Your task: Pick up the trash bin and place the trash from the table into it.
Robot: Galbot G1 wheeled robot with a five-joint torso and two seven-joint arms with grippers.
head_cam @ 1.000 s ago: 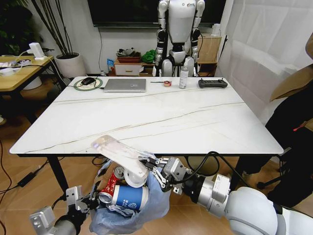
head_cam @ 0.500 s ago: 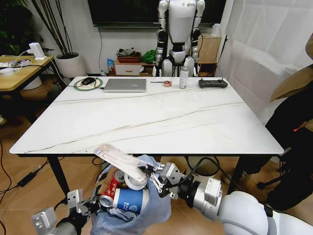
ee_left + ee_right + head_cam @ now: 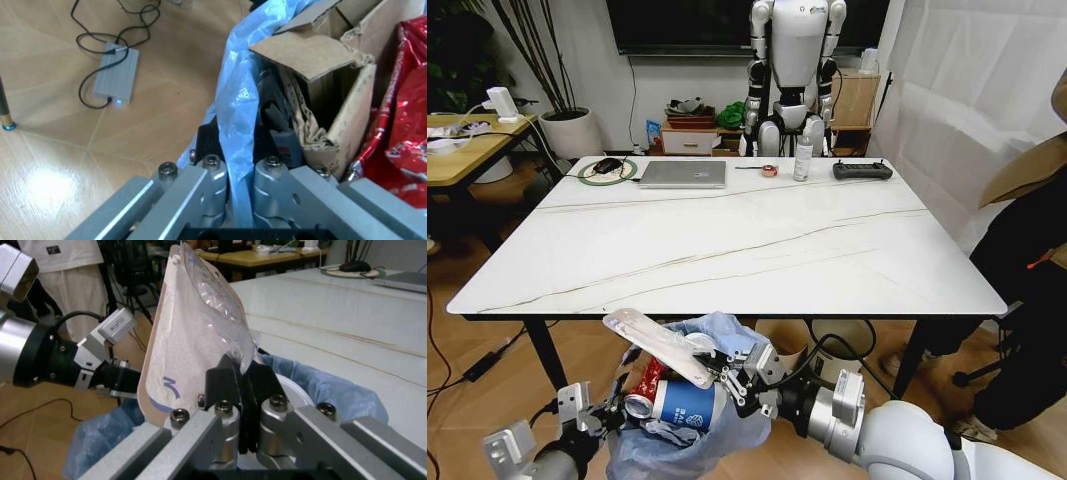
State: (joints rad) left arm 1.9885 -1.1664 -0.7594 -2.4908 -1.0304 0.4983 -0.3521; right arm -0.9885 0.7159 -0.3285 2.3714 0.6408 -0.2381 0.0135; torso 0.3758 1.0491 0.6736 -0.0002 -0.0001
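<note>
Right pincer (image 3: pixel 725 372) clamped on flat clear plastic package (image 3: pixel 655 342), held tilted just above small bin lined with crinkly light-blue bag (image 3: pixel 689 432), below front edge of white marble-look surface (image 3: pixel 727 245). Left pincer (image 3: pixel 239 165) closed on bag rim, bin off floor. Inside: crushed red can (image 3: pixel 645 387), blue-white paper cup (image 3: pixel 689 403), brown cardboard (image 3: pixel 327 75).

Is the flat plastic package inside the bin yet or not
Not yet. The right hand is shut on the package, holding it above the bin, over the cup and can.
</note>
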